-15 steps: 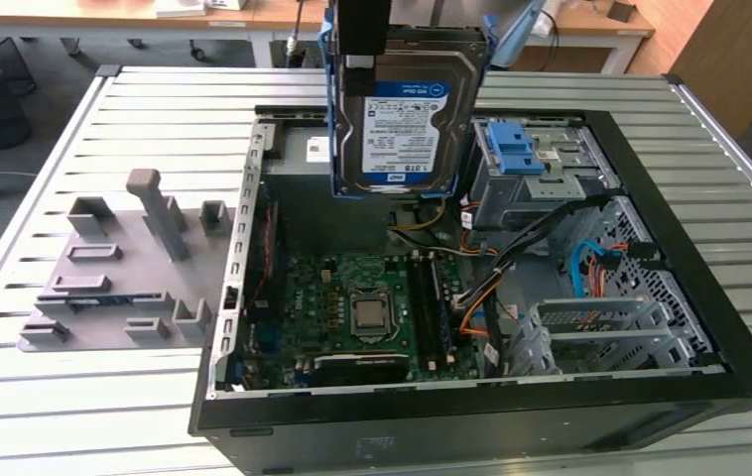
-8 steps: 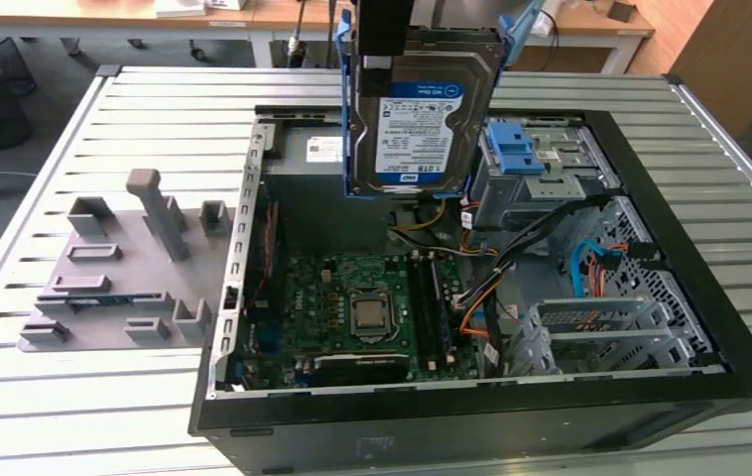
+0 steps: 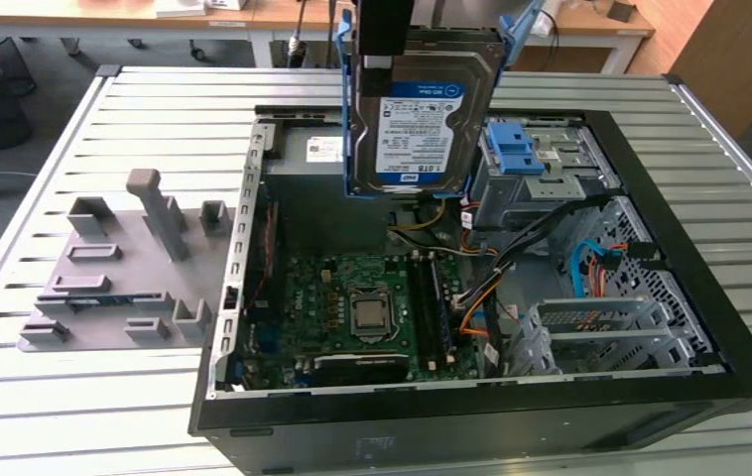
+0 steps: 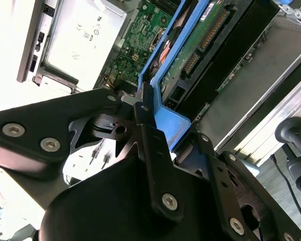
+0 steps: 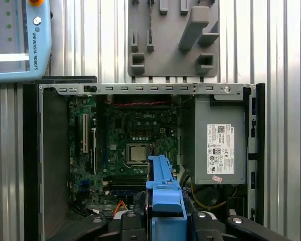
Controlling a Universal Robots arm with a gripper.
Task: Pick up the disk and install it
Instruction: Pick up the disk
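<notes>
The disk (image 3: 423,119), a silver hard drive with a white-and-blue label and a blue carrier frame, hangs on edge above the open computer case (image 3: 693,387). It sits over the back half of the case, between the power-supply box and the drive bay. My gripper (image 3: 379,55) comes down from above and is shut on the disk's upper edge. In the second wrist view the black fingers (image 4: 145,125) clamp the blue frame (image 4: 163,65), with the drive's green circuit board (image 4: 190,50) beside it. In the first wrist view the blue frame (image 5: 163,191) sticks out from between the gripper (image 5: 163,221).
A motherboard (image 3: 363,307) lies on the case floor, with orange and black cables (image 3: 482,297) beside it. The grey power-supply box (image 5: 220,145) fills one corner. Blue latch pieces (image 3: 525,149) mark the drive bay. A grey fixture plate (image 3: 125,268) lies on the slatted table at the exterior view's left.
</notes>
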